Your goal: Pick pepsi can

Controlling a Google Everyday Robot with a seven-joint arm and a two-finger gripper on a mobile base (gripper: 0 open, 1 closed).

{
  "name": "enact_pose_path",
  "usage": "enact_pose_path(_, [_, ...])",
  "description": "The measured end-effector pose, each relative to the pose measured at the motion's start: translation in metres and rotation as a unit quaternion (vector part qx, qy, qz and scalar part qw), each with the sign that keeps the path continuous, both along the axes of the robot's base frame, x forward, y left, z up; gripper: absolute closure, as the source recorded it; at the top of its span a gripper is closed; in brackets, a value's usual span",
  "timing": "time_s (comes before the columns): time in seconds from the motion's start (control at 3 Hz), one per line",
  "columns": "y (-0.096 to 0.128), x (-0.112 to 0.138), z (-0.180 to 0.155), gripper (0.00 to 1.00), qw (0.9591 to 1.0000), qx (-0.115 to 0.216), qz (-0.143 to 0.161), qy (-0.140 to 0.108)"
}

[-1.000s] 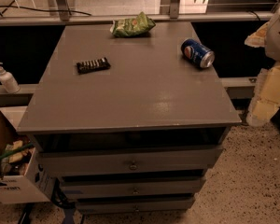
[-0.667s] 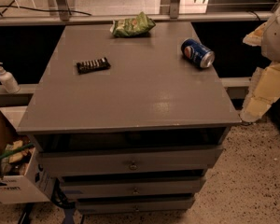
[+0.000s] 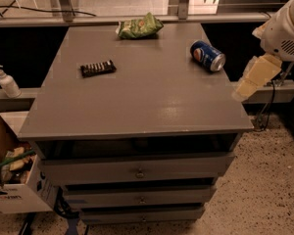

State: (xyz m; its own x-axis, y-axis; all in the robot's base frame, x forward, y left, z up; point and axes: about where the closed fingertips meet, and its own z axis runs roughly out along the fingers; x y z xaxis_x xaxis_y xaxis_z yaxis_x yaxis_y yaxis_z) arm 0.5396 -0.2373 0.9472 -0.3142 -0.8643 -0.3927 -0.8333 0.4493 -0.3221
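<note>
The pepsi can [image 3: 208, 56] is blue with a red-white-blue logo and lies on its side near the far right edge of the grey tabletop [image 3: 137, 102]. Only part of my arm shows: a white rounded joint [image 3: 284, 31] and my cream gripper [image 3: 254, 76] at the right edge of the view, beside the table and to the right of the can. My gripper is open and empty, so nothing holds the can.
A green snack bag [image 3: 139, 27] lies at the far middle. A flat black bar [image 3: 98, 68] lies left of centre. Drawers [image 3: 139, 170] sit below. A soap bottle [image 3: 6, 82] and a cardboard box [image 3: 12, 180] stand to the left.
The cream gripper has swung a little to the left, closer to the table's right edge. The can, bag and bar have not moved.
</note>
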Motion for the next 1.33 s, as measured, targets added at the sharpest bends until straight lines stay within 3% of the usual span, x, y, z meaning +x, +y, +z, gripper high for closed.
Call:
enact_pose_path(0.33, [-0.017, 0.038, -0.011, 0.00, 0.9976, 0.051, -0.046, -0.005])
enact_pose_path(0.67, [-0.021, 0.072, -0.023, 0.00, 0.9893, 0.124, -0.077, -0.006])
enact_pose_path(1.0, [-0.020, 0.073, -0.024, 0.00, 0.9894, 0.124, -0.076, -0.007])
enact_pose_path(1.33, [-0.005, 0.089, -0.026, 0.00, 0.9882, 0.136, -0.067, -0.021])
